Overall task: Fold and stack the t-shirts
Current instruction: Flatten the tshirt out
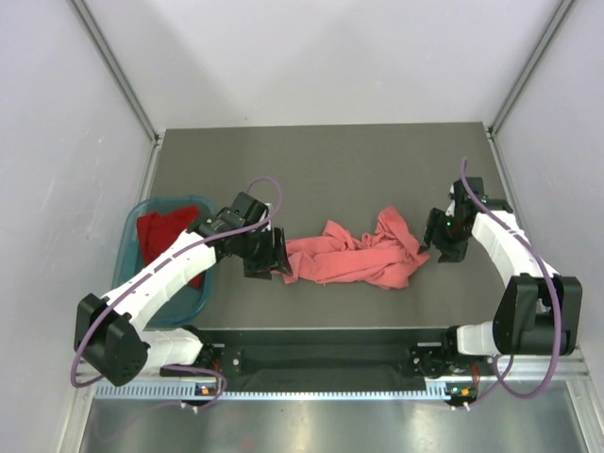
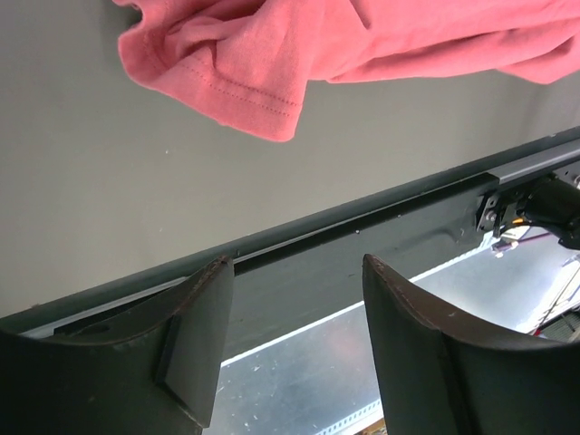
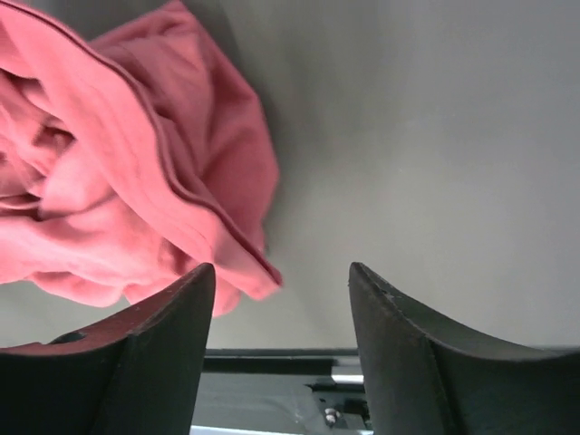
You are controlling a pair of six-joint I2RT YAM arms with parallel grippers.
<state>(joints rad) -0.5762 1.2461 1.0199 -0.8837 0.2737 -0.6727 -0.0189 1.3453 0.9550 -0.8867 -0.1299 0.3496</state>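
Note:
The salmon-pink t-shirt [image 1: 354, 252] lies crumpled in a long bunch at the middle of the table. It also shows in the left wrist view [image 2: 272, 54] and the right wrist view [image 3: 109, 181]. The deep red t-shirt [image 1: 162, 234] lies in the teal basket [image 1: 142, 212] at the left. My left gripper [image 1: 281, 255] is open and empty beside the pink shirt's left end. My right gripper [image 1: 436, 247] is open and empty just right of the shirt's right end. In both wrist views the jaws stand wide apart with nothing between them in the left view and a corner of the pink shirt showing between them in the right.
The table's near edge, a dark rail [image 2: 362, 217], runs just in front of the shirt. White walls enclose the table at the back and sides. The left arm reaches over the basket's right side.

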